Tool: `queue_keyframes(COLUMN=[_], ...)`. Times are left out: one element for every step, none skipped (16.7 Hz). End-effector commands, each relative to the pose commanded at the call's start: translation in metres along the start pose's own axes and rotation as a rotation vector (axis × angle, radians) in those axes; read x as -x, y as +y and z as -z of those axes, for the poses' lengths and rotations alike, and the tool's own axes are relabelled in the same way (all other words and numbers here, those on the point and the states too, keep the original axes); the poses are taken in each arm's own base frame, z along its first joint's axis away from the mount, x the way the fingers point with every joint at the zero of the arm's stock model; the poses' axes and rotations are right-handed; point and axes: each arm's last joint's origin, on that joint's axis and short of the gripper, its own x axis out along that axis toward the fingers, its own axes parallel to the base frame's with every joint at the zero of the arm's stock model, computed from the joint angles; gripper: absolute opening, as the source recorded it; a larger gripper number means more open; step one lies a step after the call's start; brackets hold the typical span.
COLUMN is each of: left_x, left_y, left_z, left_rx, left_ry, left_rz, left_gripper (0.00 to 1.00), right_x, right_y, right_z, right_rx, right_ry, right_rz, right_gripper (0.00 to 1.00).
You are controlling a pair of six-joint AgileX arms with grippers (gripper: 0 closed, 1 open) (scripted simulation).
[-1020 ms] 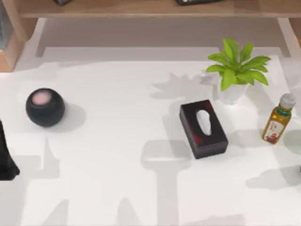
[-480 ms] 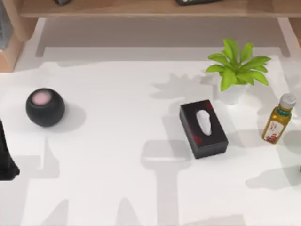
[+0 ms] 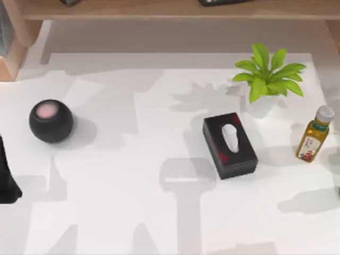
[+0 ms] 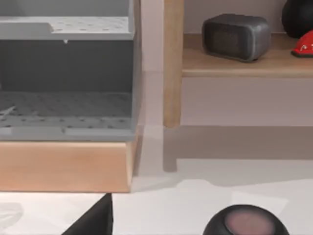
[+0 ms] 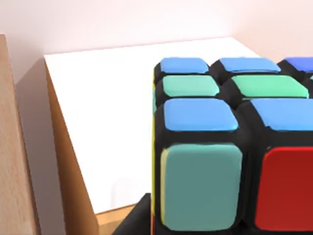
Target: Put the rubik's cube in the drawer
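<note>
The multicoloured plastic rubik's cube (image 5: 234,147) looms right against the right wrist camera, above a white tabletop (image 5: 112,122); whether that gripper grasps it, I cannot tell. A grey open drawer (image 4: 66,105) faces the left wrist camera.

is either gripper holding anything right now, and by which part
Cannot be told. The rubik's cube looms close in the right wrist view, but no contact is visible.
</note>
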Motion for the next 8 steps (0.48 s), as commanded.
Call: queue_keyframes(left_x=[0.000, 0.000, 0.000, 0.000, 0.000, 0.000, 0.000, 0.000], left_y=[0.000, 0.000, 0.000, 0.000, 0.000, 0.000, 0.000, 0.000], left_z=[0.000, 0.000, 0.000, 0.000, 0.000, 0.000, 0.000, 0.000], left_rx=[0.000, 0.000, 0.000, 0.000, 0.000, 0.000, 0.000, 0.000], left_ry=[0.000, 0.000, 0.000, 0.000, 0.000, 0.000, 0.000, 0.000], left_rz=[0.000, 0.000, 0.000, 0.000, 0.000, 0.000, 0.000, 0.000], left_gripper=[1.00, 1.00, 1.00, 1.00, 1.00, 1.00, 1.00, 1.00], right_x=[-0.006, -0.013, -0.021, -0.031, -0.042, -0.055, -0.070, -0.086], right_y=[-0.017, -0.032, -0.046, -0.059, -0.070, -0.079, -0.086, -0.091], right_z=[0.003, 0.007, 0.014, 0.023, 0.034, 0.047, 0.062, 0.079], right_rx=[0.022, 0.045, 0.069, 0.094, 0.117, 0.140, 0.162, 0.183], right_ry=[0.064, 0.135, 0.212, 0.293, 0.379, 0.468, 0.558, 0.649], right_rz=[0.040, 0.073, 0.098, 0.114, 0.120, 0.117, 0.103, 0.079], right_gripper=[0.00, 0.00, 0.00, 0.00, 0.00, 0.00, 0.00, 0.00])
